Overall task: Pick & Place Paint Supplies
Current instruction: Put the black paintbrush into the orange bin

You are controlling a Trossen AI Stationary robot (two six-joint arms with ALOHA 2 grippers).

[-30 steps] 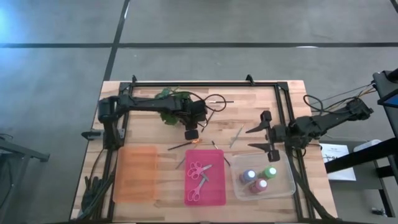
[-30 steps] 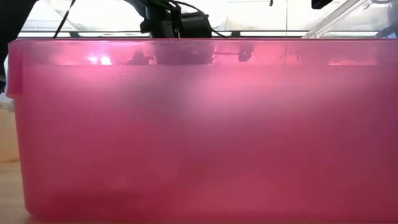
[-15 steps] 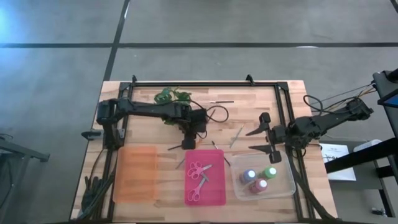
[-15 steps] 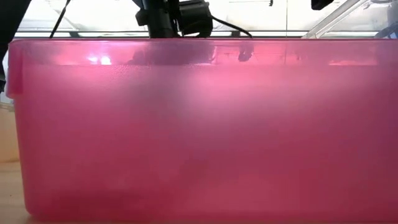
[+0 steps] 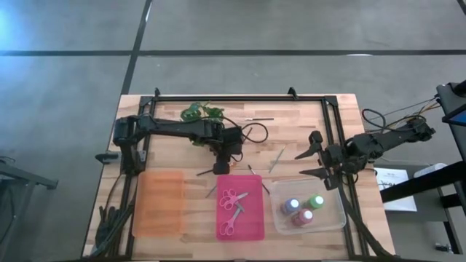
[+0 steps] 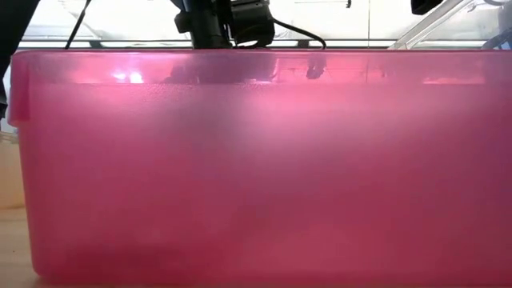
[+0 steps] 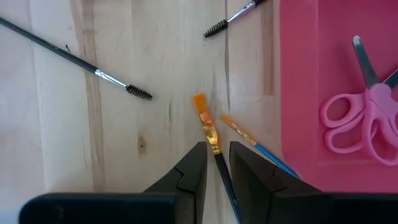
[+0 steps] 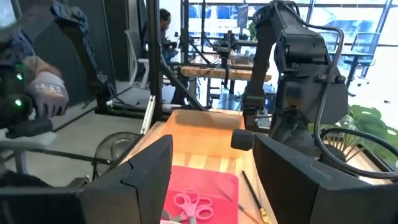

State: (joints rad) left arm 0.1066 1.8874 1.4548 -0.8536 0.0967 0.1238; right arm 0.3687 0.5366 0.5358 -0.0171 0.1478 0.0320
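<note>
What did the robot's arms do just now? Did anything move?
The left hand moved toward the pink tray and now sits at its far edge, its fingers part open above an orange-tipped brush. The right hand shifted slightly and is open, holding nothing. The scissors, paint bottles and orange tray stayed put.

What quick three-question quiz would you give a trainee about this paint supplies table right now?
1. True or false: the left gripper has its fingers closed on an orange-tipped brush.
2. How many paint bottles stand in the clear bin?
3. The pink scissors lie in: A) the orange tray, B) the pink tray, C) the clear bin.

Key: 1 false; 2 three; 3 B.
</note>
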